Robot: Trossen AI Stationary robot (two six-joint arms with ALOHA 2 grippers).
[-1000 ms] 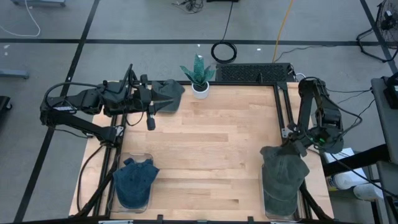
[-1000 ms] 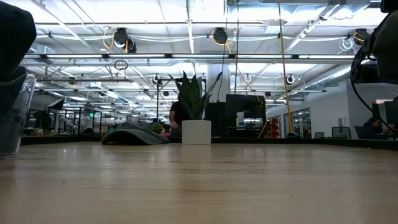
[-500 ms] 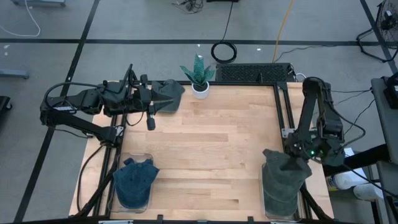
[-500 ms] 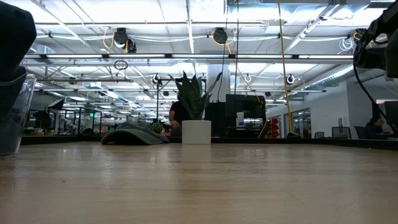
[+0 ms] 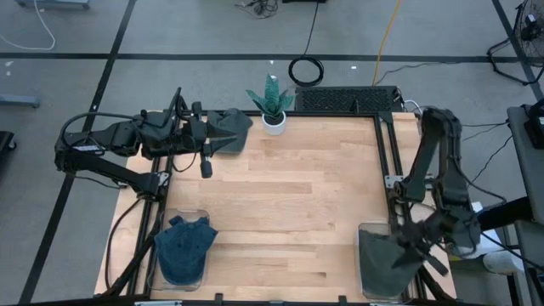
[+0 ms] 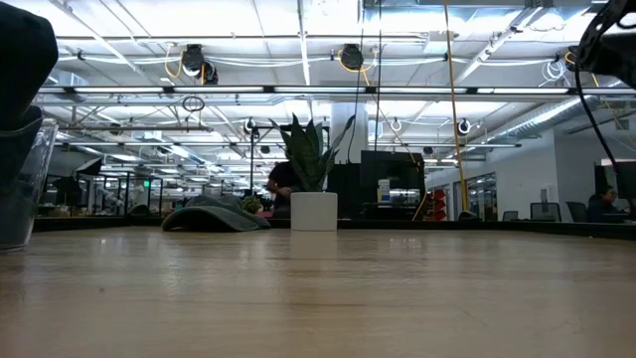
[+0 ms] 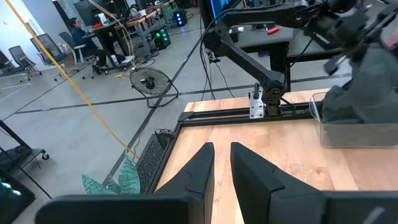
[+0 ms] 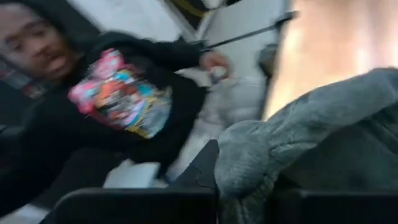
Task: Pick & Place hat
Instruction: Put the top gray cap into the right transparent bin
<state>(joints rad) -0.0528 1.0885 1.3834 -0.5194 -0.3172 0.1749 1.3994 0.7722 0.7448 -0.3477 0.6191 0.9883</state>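
Note:
A dark grey hat [image 5: 381, 259] sits in the clear container [image 5: 367, 228] at the table's near right corner, brim side toward my right gripper [image 5: 418, 245], which is shut on it. The right wrist view shows the hat's cloth [image 8: 323, 137] at the lower right, blurred. A grey-green hat [image 5: 228, 129] rests crown-up on the far left corner, also seen low on the table [image 6: 214, 217]. My left gripper [image 7: 222, 163] hovers beside it, fingers nearly together and holding nothing. A blue hat [image 5: 185, 245] lies in the near left container. My right gripper holds the dark grey hat by a bunched fold at its edge [image 8: 245, 158], beside one dark finger [image 8: 200, 167]. It comes from the table's right side, slanting down. The hat's body rests in the clear container. Blur hides how many layers are pinched.
A potted plant [image 5: 273, 106] stands at the far edge, white pot [image 6: 314, 211] on the table. The blue hat's container shows at the low view's left [image 6: 20, 169]. A person in a black printed shirt [image 8: 118, 102] is beyond the table's right side. Bare wood [image 5: 289, 212] lies between the containers.
My right gripper has moved toward the table's near edge and a little right, turning as it went, and has now shut on the dark grey hat. The hat stood piled above the container's far rim; it has been drawn nearer and lower, into the container. The left arm stayed still.

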